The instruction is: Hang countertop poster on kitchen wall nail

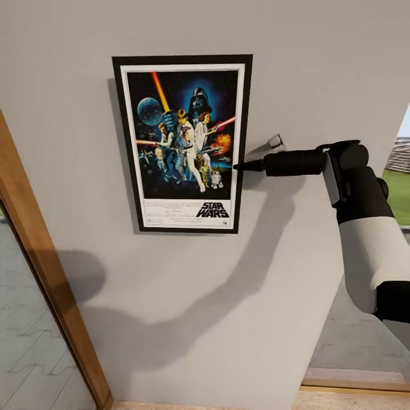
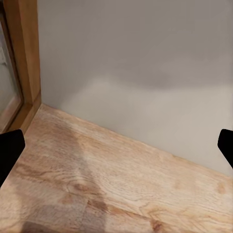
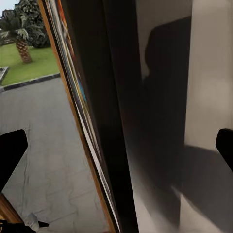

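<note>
While the poster (image 1: 182,142) sits flat and upright against the pale grey wall (image 1: 228,319), the right tool (image 1: 242,166) reaches in from the side, its dark tip at the frame's right edge about halfway up. That sideways approach makes sense: holding the thin frame by its edge keeps the picture face clear and lets the back press to the wall. From the right wrist view, the frame edge (image 3: 104,121) runs between the two dark fingertips (image 3: 9,153), which stand wide apart at either side of the picture, so the right tool looks apart and not clamped on the poster; whether the tip touches the frame I cannot tell. A small pale peg (image 1: 275,140) juts from the wall just right of the frame, above the tool. The poster appears to hang by itself, which suggests the hanging is done or nearly so. The left tool (image 2: 116,145) points down at the wooden floor (image 2: 97,184) beside a door frame (image 2: 26,53), fingers spread, holding nothing.
</note>
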Robot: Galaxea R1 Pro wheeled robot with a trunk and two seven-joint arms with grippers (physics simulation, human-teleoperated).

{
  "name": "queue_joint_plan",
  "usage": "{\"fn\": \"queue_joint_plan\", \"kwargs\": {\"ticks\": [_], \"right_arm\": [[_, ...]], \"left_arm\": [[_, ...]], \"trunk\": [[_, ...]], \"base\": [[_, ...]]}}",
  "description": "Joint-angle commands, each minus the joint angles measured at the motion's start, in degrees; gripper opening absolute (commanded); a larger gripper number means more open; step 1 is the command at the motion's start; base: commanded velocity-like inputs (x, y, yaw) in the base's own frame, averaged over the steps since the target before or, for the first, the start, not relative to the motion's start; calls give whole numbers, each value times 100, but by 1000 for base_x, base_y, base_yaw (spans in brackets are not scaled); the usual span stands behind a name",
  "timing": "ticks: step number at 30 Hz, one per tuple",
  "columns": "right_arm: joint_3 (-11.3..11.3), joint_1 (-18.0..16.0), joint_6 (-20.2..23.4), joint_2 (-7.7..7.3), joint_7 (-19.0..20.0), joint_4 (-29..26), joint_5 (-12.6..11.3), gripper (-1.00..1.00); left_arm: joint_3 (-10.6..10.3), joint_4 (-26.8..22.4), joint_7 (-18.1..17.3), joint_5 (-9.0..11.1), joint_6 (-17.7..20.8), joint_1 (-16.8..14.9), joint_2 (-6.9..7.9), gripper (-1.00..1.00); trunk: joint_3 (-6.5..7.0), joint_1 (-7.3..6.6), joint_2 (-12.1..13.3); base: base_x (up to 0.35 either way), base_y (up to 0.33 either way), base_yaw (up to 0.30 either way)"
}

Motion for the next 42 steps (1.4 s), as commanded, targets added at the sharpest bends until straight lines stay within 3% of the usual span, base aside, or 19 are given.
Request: {"fn": "queue_joint_plan", "kwargs": {"ticks": [1,25,26,28,29,35,39,42], "right_arm": [[3,-2,5,-9,-84,151,128,100],[3,100,-4,-9,-50,-152,82,100],[3,510,-4,-9,-43,-633,61,100],[0,813,-6,-9,46,-846,59,100],[-11,1355,-23,-9,382,-1146,63,100],[-19,2301,-173,-9,555,-1615,65,100],[-21,2760,-416,-9,571,-1696,65,100],[-23,3395,-755,-9,577,-1729,74,100]], "left_arm": [[-49,8,-16,51,-22,-2,2,100],[-49,6,-16,51,-17,-2,8,100],[-50,6,-17,51,-21,-2,10,100],[-48,6,-15,51,-21,-2,11,100],[-51,6,-14,46,-18,-2,11,100],[-52,6,-14,43,-17,-2,9,100],[-53,6,-14,41,-16,-2,7,100],[-59,6,-14,33,-13,-2,4,100]], "trunk": [[-3,5,2],[-3,5,2],[-3,5,2],[0,5,2],[7,5,2],[60,5,2],[98,5,2],[126,5,2]], "base": [[0,0,0],[-118,-3,0],[-280,0,0],[-308,0,0],[-199,0,0],[-75,0,0],[-16,0,0],[-5,0,0]]}}
